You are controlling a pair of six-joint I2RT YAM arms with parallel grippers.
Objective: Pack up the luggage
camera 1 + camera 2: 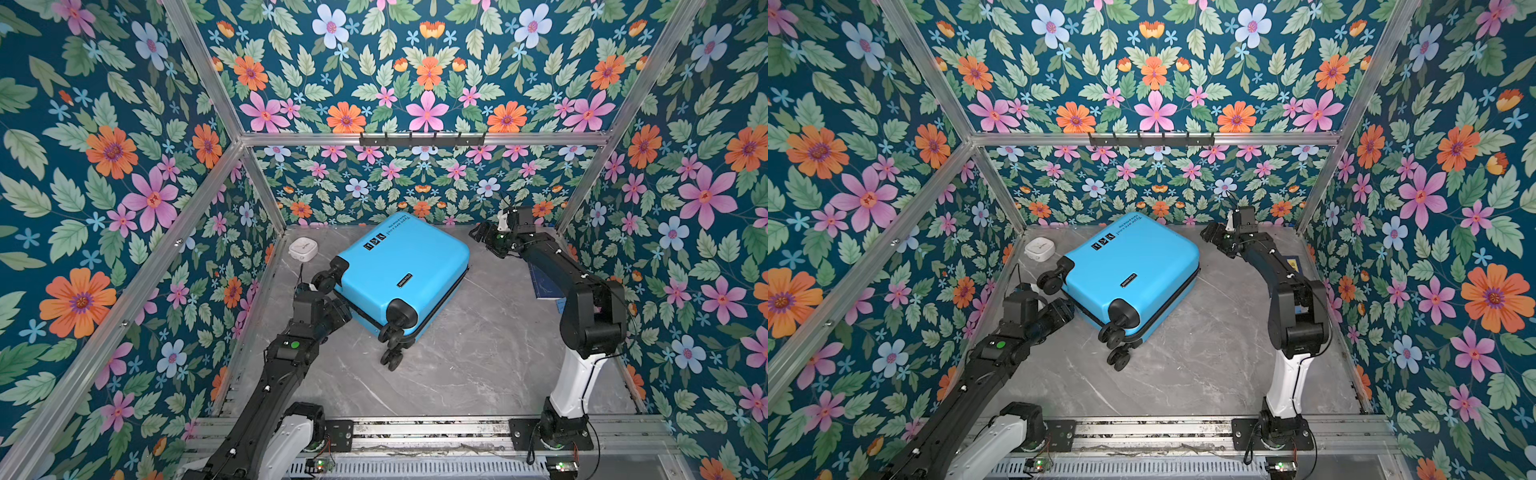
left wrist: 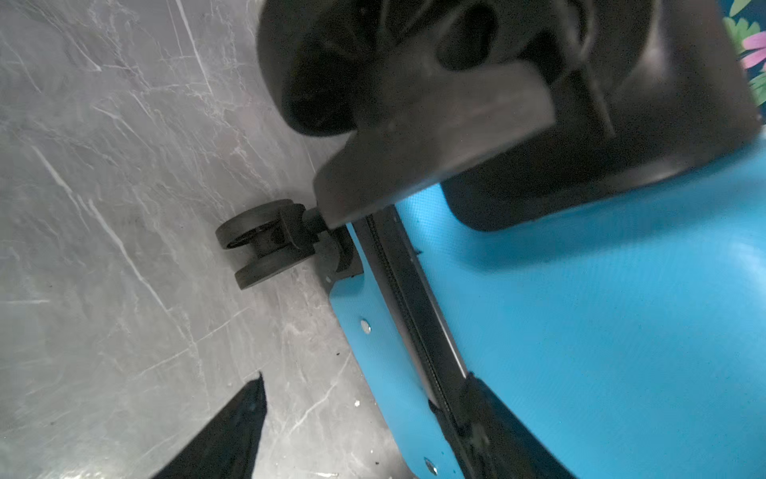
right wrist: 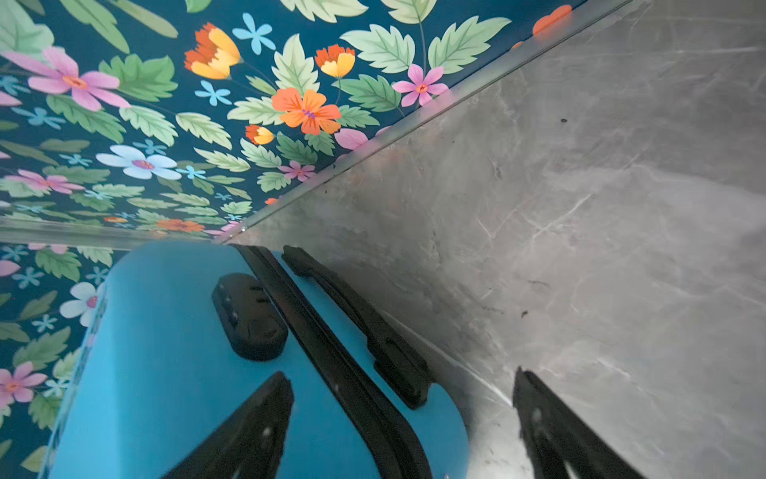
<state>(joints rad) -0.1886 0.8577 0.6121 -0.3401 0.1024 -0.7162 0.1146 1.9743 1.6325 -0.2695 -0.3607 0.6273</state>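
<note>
Top views both had the luggage (image 1: 401,270) lying closed on the grey table (image 1: 478,357), wheels toward the camera. Left gripper (image 2: 364,376) sat low at the wheel end, plainly visible from above. Its wrist cam showed the jaws spread wide, one side too blurry to make out well. Right gripper (image 3: 401,373) hung wide open beside the far corner, gripping nothing. Dark-blue book (image 1: 544,286) was mostly blocked by that arm.

The luggage (image 1: 399,270) lies flat on the table (image 1: 478,353), wheels (image 1: 392,332) toward the front. Small box (image 1: 303,249) sits back-left of it, and a book (image 1: 542,286) lies off to its right.
</note>
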